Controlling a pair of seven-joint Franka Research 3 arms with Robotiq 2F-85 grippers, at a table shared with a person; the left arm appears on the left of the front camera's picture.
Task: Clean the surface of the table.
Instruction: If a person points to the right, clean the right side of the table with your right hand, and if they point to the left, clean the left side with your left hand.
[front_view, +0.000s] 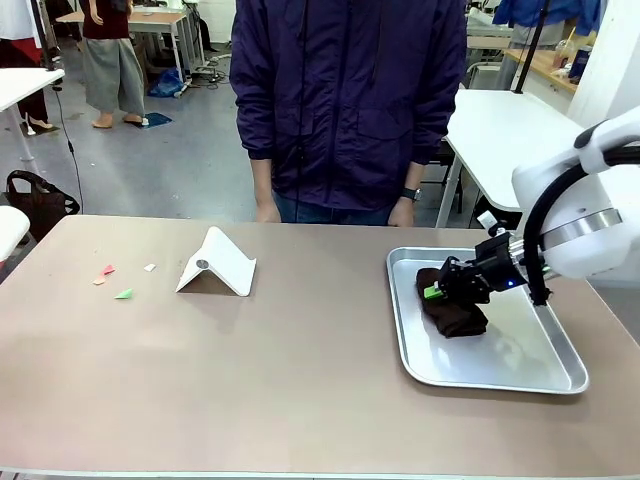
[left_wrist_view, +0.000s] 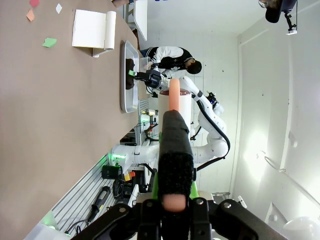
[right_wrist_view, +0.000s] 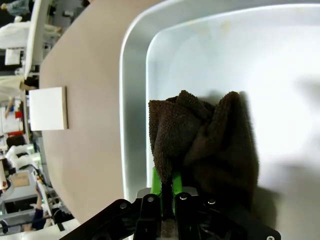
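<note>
Clamping the dark brown cloth (front_view: 460, 320) in the silver metal tray (front_view: 500, 380) at 3 o'clock, your right jaws sit closed. Your left jaws pinch a black pink-tipped bar (left_wrist_view: 175, 150).

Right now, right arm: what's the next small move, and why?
Probably lift straight up: the right gripper is shut on the brown cloth, which lies in the tray, and the paper scraps sit far across the table.

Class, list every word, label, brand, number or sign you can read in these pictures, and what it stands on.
None can be read. The taupe-brown table, shallow silver metal tray, dark brown cloth and white folded stand bear no print; the small grey dot on the stand is too small to tell.
</note>
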